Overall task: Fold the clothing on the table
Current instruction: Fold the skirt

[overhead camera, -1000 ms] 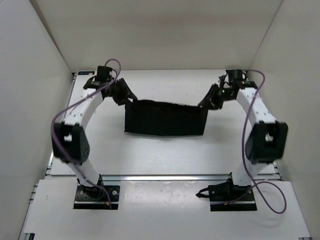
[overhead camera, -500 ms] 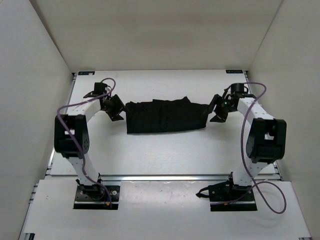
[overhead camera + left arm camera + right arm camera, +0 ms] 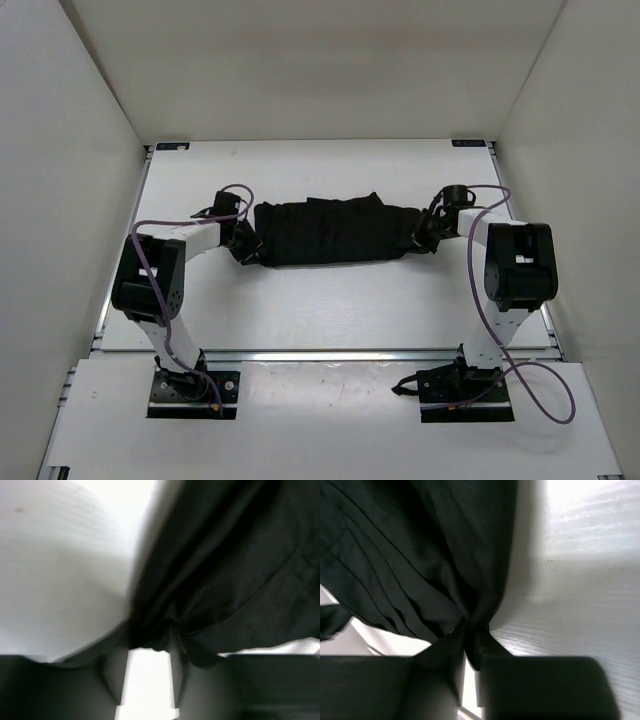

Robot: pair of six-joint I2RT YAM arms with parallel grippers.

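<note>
The clothing (image 3: 335,232), a black pleated skirt, lies on the white table (image 3: 330,300) as a long, low band running left to right across the middle of the surface, its upper edge uneven and slightly humped near the centre, its lower edge fairly straight. The left gripper (image 3: 247,246) sits low at the band's left end, touching the fabric, and the right gripper (image 3: 424,238) sits low at the right end, likewise against the cloth. In the left wrist view the left gripper (image 3: 150,647) has its jaws narrowed but not fully together, a bright strip of table showing between the two dark fingers (image 3: 112,677), and the skirt's edge is bunched at the tips with creases running out from that spot, so it grips the cloth. In the right wrist view the right gripper (image 3: 471,635) has its jaws drawn close, only a thin slit of light left between the fingers (image 3: 440,680), and the pleats gather to a tight point between the tips, so it too pinches the skirt. Both arms are folded low over the table, each trailing a purple cable (image 3: 490,290), with a metal rail (image 3: 330,355) along the near edge
</note>
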